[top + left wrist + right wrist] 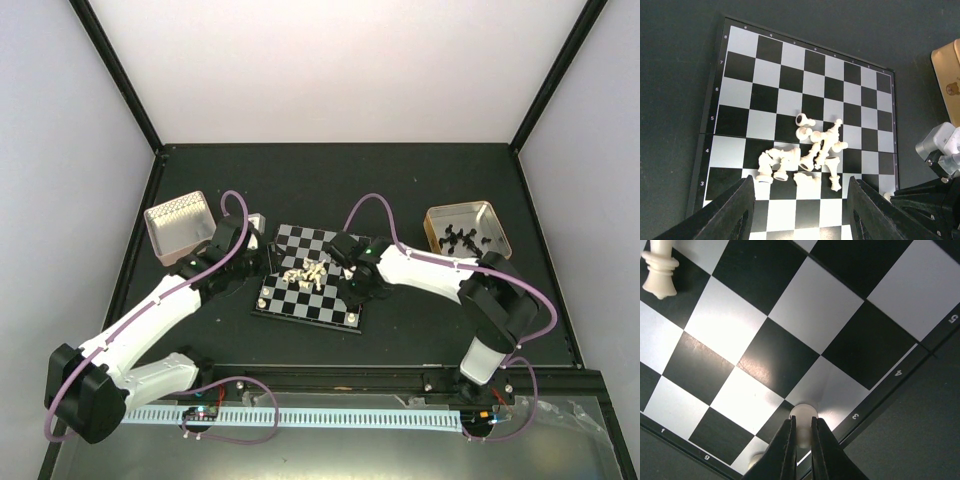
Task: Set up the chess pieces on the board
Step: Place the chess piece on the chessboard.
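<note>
Right tool is clamped on one cream piece at the right edge of the board, beside the 3 mark. Left tool hangs over the near rows with its fingers wide apart. Just beyond them the chess pieces lie toppled in one heap mid-board, too tangled to count. Open squares fill the far rows. Two tins flank the board on the desk: the left tin, and the right tin holding black pieces.
</note>
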{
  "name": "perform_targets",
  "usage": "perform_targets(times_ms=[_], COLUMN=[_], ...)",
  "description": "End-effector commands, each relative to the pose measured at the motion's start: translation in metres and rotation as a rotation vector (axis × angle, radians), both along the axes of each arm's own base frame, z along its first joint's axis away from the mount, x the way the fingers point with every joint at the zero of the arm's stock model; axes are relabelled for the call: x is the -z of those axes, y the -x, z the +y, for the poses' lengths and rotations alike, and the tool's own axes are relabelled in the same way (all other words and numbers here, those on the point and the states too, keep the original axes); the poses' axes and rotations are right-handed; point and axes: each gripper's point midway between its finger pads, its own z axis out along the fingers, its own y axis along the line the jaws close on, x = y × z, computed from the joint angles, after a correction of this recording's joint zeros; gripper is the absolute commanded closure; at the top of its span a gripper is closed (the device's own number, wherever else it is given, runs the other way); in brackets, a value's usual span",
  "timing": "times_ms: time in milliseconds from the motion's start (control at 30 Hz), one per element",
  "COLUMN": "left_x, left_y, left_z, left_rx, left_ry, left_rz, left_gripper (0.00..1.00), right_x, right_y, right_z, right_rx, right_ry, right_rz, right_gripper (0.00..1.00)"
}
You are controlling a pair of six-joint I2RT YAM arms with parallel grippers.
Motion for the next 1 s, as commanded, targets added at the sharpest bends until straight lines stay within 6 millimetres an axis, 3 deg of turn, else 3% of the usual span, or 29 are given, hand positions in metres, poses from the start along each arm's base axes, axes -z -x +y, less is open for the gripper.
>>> perform_targets(times_ms=[0, 600, 833, 967], left_x=[-0.002, 0.001, 0.001, 0.002], left_y=[-0.003, -0.003, -0.002, -0.002], left_z=[-0.002, -0.005, -0.005, -0.005], left_rx=[-0.003, 0.007, 0.013, 0.012], left_ry=[0.019, 0.026, 0.026, 0.026], left_rz=[-0.008, 0.001, 0.003, 0.004], left_gripper=[0.47, 0.47, 0.47, 0.47], right_x=[-0.001, -0.004, -0.014, -0.02], right_y=[0.011, 0.02, 0.015, 0.017], right_z=[-0.003, -0.001, -0.002, 0.0], right_rx=[-0.005, -0.022, 0.011, 0.013], right_ry=[0.004, -0.008, -0.013, -0.028], right_rz=[0.022, 0.043, 0.013, 0.01], right_gripper=[0.94, 0.9, 0.7, 0.65])
